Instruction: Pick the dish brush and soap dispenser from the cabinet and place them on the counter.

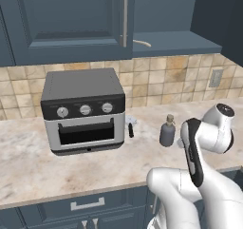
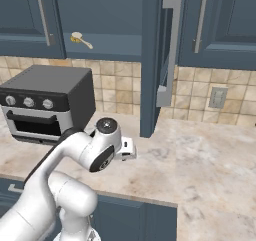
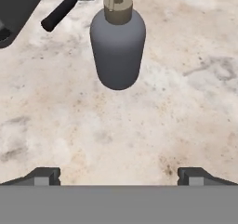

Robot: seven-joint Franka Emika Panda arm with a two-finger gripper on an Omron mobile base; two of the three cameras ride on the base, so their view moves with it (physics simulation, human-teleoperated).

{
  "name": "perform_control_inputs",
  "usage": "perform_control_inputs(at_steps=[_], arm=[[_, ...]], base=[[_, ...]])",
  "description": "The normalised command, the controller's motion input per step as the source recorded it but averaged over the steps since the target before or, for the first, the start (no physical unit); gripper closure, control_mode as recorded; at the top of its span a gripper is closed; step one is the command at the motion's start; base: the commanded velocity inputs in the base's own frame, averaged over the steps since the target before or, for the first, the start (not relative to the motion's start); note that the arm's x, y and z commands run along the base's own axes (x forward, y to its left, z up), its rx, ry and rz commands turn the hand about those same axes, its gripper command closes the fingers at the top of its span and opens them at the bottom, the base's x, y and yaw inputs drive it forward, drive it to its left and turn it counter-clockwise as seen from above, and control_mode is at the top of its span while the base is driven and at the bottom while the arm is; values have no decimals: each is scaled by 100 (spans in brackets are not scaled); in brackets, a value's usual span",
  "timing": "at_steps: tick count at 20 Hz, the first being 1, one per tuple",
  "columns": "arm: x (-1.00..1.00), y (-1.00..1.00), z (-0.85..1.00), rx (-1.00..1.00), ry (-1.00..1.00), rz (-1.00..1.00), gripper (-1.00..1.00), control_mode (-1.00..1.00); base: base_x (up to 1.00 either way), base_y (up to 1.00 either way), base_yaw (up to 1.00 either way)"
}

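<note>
The soap dispenser (image 1: 167, 131) stands upright on the desk (image 1: 95, 168), right of the toaster oven (image 1: 84, 109) and apart from it, with a small black-handled tool (image 1: 130, 127) lying between them near the oven's corner. In the hand view the claw (image 3: 118, 176) hangs with its jaws spread wide and holds nothing; bare marble lies between its fingertips (image 3: 46, 175) and the bottle. The dish brush (image 2: 80, 39) rests on the shelf of the open cabinet (image 2: 100, 10), near the shelf's front edge. The cabinet's door (image 2: 167, 45) stands swung out above the desk. To the right of the bottle the desk runs open toward its front edge
</note>
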Motion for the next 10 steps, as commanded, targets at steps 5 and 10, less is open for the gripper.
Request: perform_control_inputs(at_steps=[5,10], arm=[[-31,13,48,-3,-6,0,-100,-100],[-29,14,51,-5,-6,0,-100,-100]], base=[[0,0,0],[0,0,0]])
